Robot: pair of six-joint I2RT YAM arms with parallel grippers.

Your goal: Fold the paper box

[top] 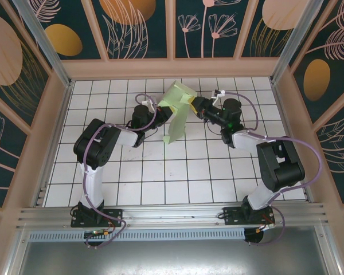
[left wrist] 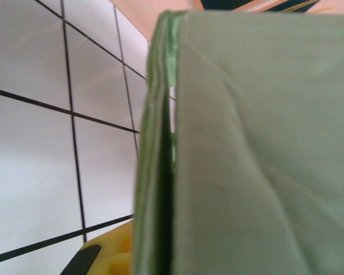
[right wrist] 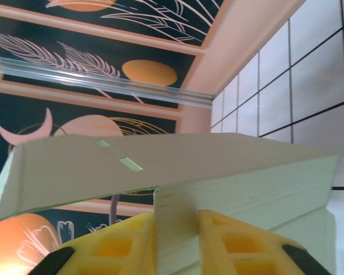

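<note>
Both grip paper box (top: 175, 121), upper centre of frame: left end effector (top: 159, 110) shut on edge, right end effector (top: 194, 104) clamping flap.

A robotics lab cell: a left arm (top: 97, 148) and a right arm (top: 280, 165) are bolted to an aluminium rail (top: 172, 213) at the near edge of a white gridded table (top: 160, 175), and the table is boxed in by framed panels (top: 139, 31) printed with leaves and orange discs, with a bare metal post (top: 39, 34) in each far corner
</note>
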